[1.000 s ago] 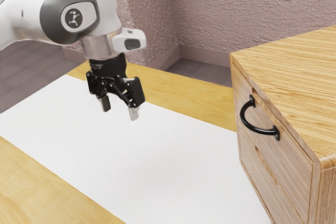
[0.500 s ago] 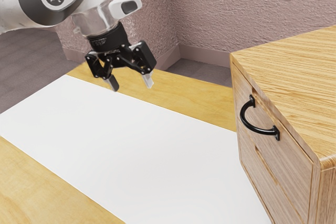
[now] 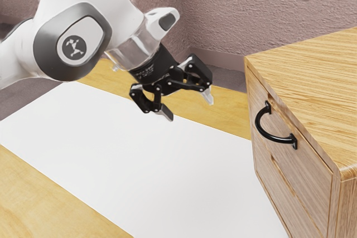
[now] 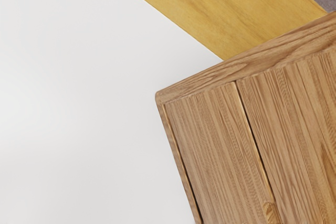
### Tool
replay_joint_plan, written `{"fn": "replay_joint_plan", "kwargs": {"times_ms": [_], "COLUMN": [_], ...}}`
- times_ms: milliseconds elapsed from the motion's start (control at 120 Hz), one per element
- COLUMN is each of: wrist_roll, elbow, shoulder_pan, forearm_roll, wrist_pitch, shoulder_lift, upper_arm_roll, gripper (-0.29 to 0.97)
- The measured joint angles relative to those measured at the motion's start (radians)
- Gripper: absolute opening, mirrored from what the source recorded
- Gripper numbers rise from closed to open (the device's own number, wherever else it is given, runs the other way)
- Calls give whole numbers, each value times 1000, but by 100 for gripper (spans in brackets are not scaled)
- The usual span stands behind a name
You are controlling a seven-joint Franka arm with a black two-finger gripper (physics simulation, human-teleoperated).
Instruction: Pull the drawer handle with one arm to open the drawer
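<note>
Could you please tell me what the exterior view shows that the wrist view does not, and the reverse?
Exterior view: the open hand in the air, apart from the black drawer handle, with the arm and the wall behind. Wrist view: a close look at the cabinet corner, with a seam running down its wood. Shared: the wooden cabinet, the white mat and the yellow tabletop.

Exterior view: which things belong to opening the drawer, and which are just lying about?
For the job: drawer handle, drawer front, gripper, open.
Just there: white mat, wooden tabletop, textured wall.
</note>
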State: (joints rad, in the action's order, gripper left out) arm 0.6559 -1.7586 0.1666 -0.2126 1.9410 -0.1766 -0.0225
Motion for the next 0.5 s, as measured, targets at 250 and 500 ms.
{"fn": "replay_joint_plan", "kwargs": {"times_ms": [250,500], "wrist_roll": [94,156], "elbow": [-113,-143], "shoulder_pan": [92,121], "forearm_roll": [-23,-41], "wrist_pitch": [191,281], "shoulder_lift": [-60,-59], "upper_arm_roll": [4,31], "gripper": [68,68]}}
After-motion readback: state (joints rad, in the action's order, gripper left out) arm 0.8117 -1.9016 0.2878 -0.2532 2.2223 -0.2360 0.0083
